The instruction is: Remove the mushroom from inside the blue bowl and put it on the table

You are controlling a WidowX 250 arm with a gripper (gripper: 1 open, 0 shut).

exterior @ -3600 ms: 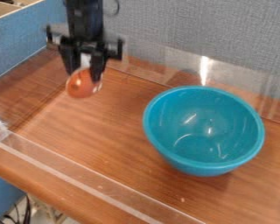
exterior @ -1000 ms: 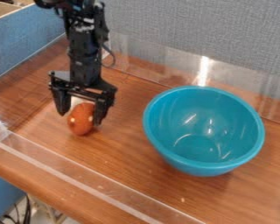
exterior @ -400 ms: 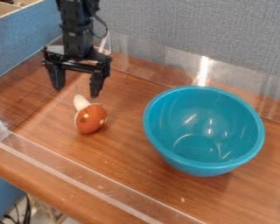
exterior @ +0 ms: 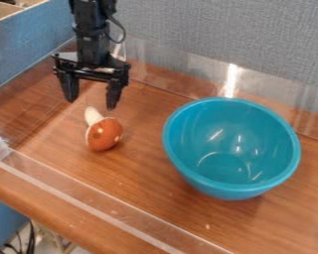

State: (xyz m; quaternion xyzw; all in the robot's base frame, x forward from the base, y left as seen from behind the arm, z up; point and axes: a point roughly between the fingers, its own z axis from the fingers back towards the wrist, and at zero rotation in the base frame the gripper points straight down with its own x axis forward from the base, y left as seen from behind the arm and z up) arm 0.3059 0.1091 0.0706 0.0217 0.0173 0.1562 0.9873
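Fingers (exterior: 75,96) lifted off mushroom (exterior: 103,133), table (exterior: 69,189) edge near

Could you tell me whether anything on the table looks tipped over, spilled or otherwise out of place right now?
Only one small thing: the mushroom lies on its side on the table, stem pointing up-left, rather than standing. The blue bowl sits upright and empty, nothing is spilled, and the open claw hangs above the mushroom.
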